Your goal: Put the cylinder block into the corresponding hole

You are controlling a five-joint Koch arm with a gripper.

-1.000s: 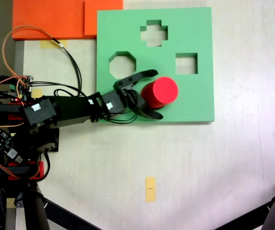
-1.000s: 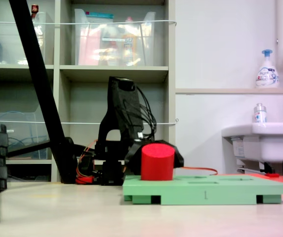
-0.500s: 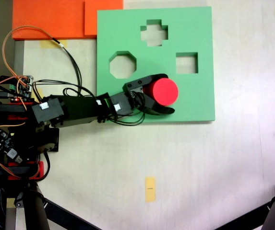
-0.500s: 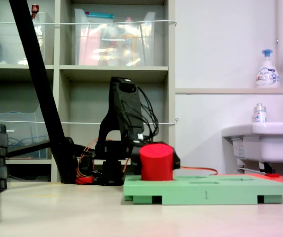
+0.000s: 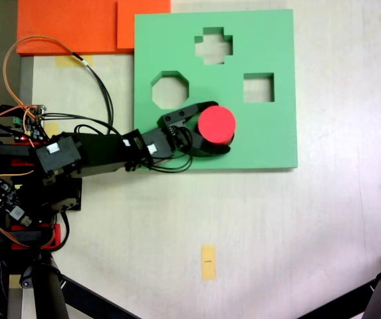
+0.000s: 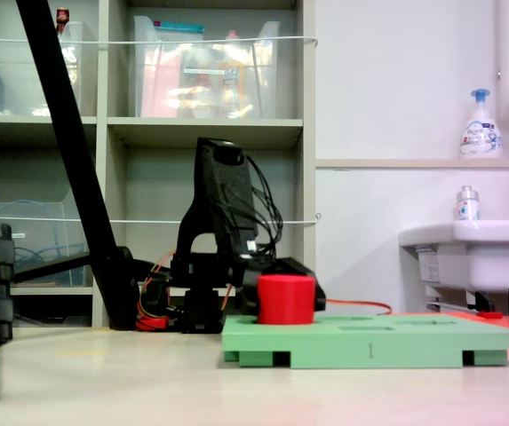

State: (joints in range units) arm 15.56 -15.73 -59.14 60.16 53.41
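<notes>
The red cylinder block (image 5: 217,123) stands upright near the lower middle of the green foam board (image 5: 270,136). In a fixed view from the side, the cylinder block (image 6: 285,299) sits low, its lower part sunk into the board (image 6: 369,339). It covers the round hole. My gripper (image 5: 221,127) comes in from the left, one jaw along the cylinder's upper side and one along its lower side, both against it. The octagonal cut-out (image 5: 170,90), cross cut-out (image 5: 213,46) and square cut-out (image 5: 258,88) stay open.
Orange foam sheets (image 5: 77,26) lie at the top left next to the board. The arm's base and loose cables (image 5: 17,173) fill the left edge. A yellow tape strip (image 5: 207,262) marks the table top below. Shelves and a sink (image 6: 467,248) stand behind.
A second ago the jaws stood wide apart beside the tilted cylinder. They then closed on it, and the cylinder has now dropped lower into the board and shifted slightly left.
</notes>
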